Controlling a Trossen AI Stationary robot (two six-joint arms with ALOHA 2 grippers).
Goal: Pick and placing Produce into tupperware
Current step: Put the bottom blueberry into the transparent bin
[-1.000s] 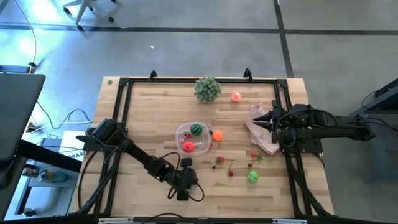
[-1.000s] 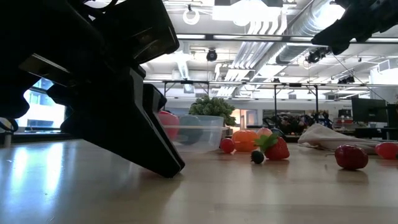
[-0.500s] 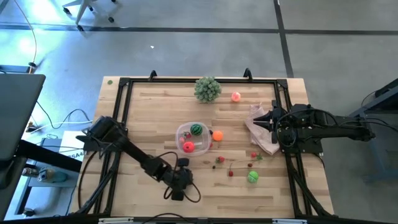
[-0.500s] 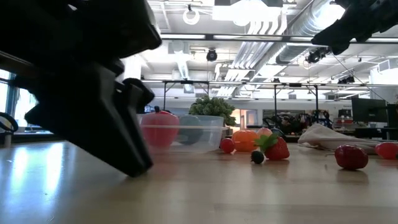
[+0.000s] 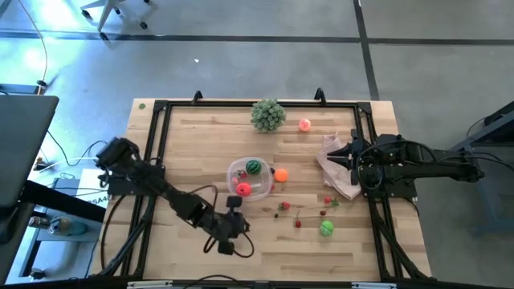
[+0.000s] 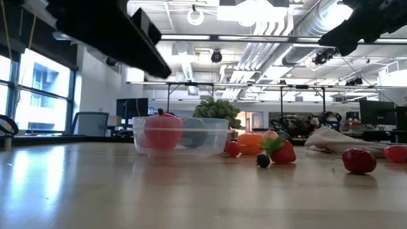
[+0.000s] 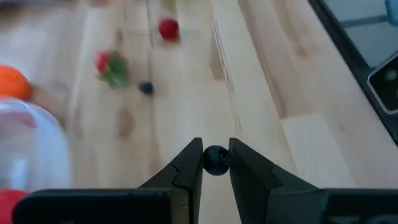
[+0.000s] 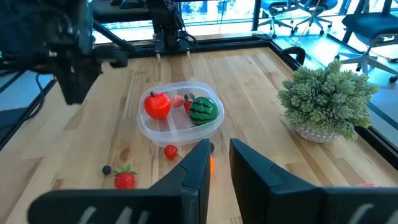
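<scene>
The clear tupperware (image 5: 249, 178) stands mid-table and holds a striped green ball (image 8: 203, 110), a red ball (image 8: 157, 104) and a small pink piece. Loose Produce lies to its right: an orange ball (image 5: 280, 173), a strawberry (image 5: 284, 206), a green ball (image 5: 326, 229), small red berries and a dark berry (image 6: 263, 160). My left gripper (image 5: 226, 243) hovers near the table's front edge, left of centre, shut on a small dark berry (image 7: 216, 160). My right gripper (image 5: 341, 154) waits at the right edge over a pinkish-white bag (image 5: 337, 175), its fingers a narrow gap apart around nothing. My left gripper pinches the small dark berry's two sides (image 7: 208, 160) between the free ends of its two fingers. The fingers slant downward, coming from the table's left side. The berry hangs clear of the tabletop.
A bushy pale-green ball (image 5: 268, 115) sits at the far edge with a pink-red ball (image 5: 304, 124) to its right. A black frame (image 5: 161, 107) rims the table. Bare wood lies in front of and left of the tupperware.
My left gripper has risen from the tabletop near the front edge and drawn a little toward the table's left, staying shut. The dark berry has come up with it, lifted clear of the wood.
</scene>
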